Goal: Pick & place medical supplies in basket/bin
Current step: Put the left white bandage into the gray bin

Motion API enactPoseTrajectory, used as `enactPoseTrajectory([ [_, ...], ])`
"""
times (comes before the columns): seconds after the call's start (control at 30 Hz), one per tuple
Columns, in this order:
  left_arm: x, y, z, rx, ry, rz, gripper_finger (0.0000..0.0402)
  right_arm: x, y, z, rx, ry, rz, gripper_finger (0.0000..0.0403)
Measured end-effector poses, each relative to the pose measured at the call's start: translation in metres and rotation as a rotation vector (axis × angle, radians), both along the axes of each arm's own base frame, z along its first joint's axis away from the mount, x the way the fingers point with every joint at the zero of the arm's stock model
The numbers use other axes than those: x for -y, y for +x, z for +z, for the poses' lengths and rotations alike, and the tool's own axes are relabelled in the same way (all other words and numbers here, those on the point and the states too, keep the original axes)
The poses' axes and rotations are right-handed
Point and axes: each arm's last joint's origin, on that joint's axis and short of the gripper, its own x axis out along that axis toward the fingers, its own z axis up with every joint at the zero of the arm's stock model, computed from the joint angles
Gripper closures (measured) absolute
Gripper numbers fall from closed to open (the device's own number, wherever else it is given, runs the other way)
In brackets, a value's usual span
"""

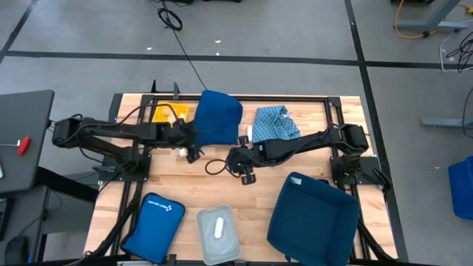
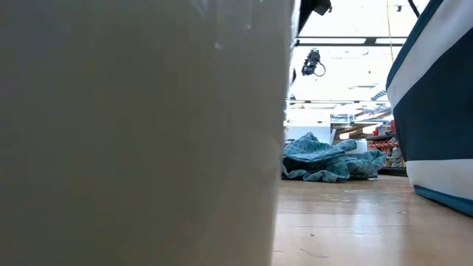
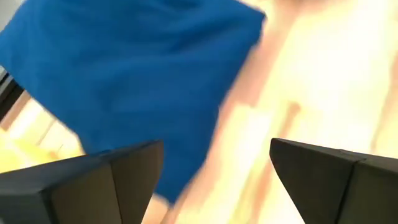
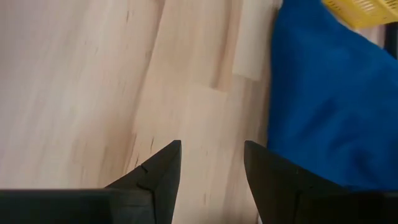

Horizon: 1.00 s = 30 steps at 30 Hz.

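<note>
- Nearest the front edge of the wooden desk (image 1: 185, 188) lie three things in a row: a blue zip pouch (image 1: 155, 225) on the left, a clear shallow bin (image 1: 217, 233) in the middle, and a dark blue basket (image 1: 310, 214) on the right.
- One white roll (image 1: 219, 228) lies inside the clear bin.
- In the low view the bin's pale wall (image 2: 140, 133) fills most of the picture, and the basket's dark side (image 2: 436, 103) rises at the right.
- Mid-desk, the right gripper (image 1: 240, 164) hangs over bare wood with a loop of black cable (image 1: 214, 166) just beside it. Its wrist view shows the jaws parted and holding nothing, with only bare wood ahead beside the blue cloth (image 4: 329, 99).
- The left gripper (image 1: 191, 144) sits at the near left edge of the plain blue cloth (image 1: 220, 118). Its jaws stand wide apart and empty, with blue fabric (image 3: 137, 81) right in front.
- A small white piece (image 1: 180, 153) lies on the wood just beside the left gripper; what it is cannot be told.
- Another white roll (image 1: 250, 132) stands between the plain blue cloth and the patterned teal cloth (image 1: 276, 123).
- At the far left, a yellow basket (image 1: 168, 114) sits to the left of the blue cloth.
- The low view shows the teal cloth (image 2: 329, 161) crumpled on the desk.
</note>
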Motion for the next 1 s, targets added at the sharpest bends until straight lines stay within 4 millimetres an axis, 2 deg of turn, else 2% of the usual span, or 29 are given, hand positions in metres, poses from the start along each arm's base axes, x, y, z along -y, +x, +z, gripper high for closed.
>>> enactPoseTrajectory([
  [0.17, 0.012, -0.007, 0.027, -0.193, -0.011, -0.077, 0.0110, 0.001, -0.003, -0.002, -0.052, -0.009, 0.047, 0.0222],
  [0.3, 0.013, -0.016, 0.036, -0.309, -0.041, -0.118, 0.0111, 0.000, -0.003, -0.002, -0.055, 0.004, 0.075, 0.0222],
  [0.53, 0.018, -0.021, 0.025, -0.529, -0.091, -0.326, 0.0111, 0.000, -0.003, -0.002, -0.062, -0.011, 0.109, 0.0222],
  [0.87, 0.016, -0.005, 0.010, -0.750, 0.175, -0.818, 0.0123, 0.000, -0.003, -0.002, -0.062, -0.017, 0.129, 0.0222],
  [1.0, 0.009, -0.003, 0.006, -0.814, 0.212, -0.941, 0.0126, -0.001, -0.003, -0.002, -0.063, 0.004, 0.141, 0.0222],
])
